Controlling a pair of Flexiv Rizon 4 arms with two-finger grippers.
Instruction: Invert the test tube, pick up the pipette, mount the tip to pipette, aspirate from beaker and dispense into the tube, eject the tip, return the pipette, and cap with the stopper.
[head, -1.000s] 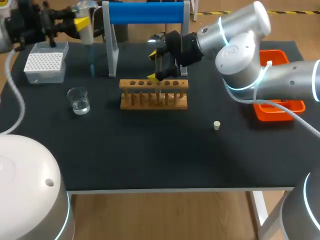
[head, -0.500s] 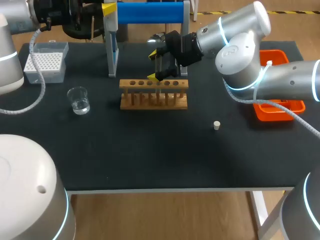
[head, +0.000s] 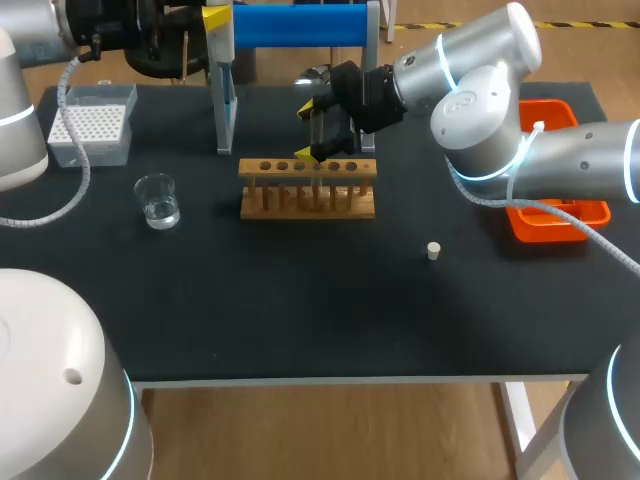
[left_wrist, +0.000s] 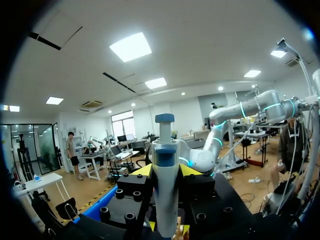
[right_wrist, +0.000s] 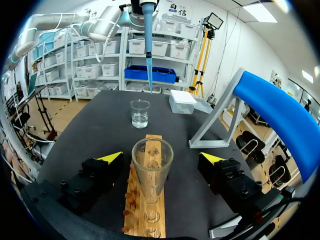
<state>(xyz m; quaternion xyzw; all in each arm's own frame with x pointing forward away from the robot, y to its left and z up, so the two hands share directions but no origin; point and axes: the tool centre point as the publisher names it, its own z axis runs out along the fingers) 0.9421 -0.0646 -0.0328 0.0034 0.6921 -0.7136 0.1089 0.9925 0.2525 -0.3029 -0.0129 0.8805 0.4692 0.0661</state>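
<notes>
Black tabletop carries all items. At the far left corner sits a white tip box with a perforated top. The left arm enters from the upper left corner of the head view. The left claw is closed on a white pipette, with one yellow-tipped finger pressed against each side of the body. The blue plunger cap stands above the fingers. In the right wrist view the pipette hangs upright in the air, and a long pale-blue tip on its lower end points down at the tabletop beyond the beaker. The beaker is clear glass with a little clear liquid in it. It stands near the front of the tip box and well apart from the rack. A stand with a blue crossbar on grey uprights occupies the rear middle, and the pipette is just beside its left upright. A wooden rack with a row of holes stands in front of the stand. The test tube stands upright in the rack with its open mouth up. The right claw is spread wide around the tube, one finger on each side, and neither finger touches the glass. A small white stopper lies on the tabletop to the right of the rack, well apart from it. An orange tray sits at the right edge, partly covered by the right arm.
</notes>
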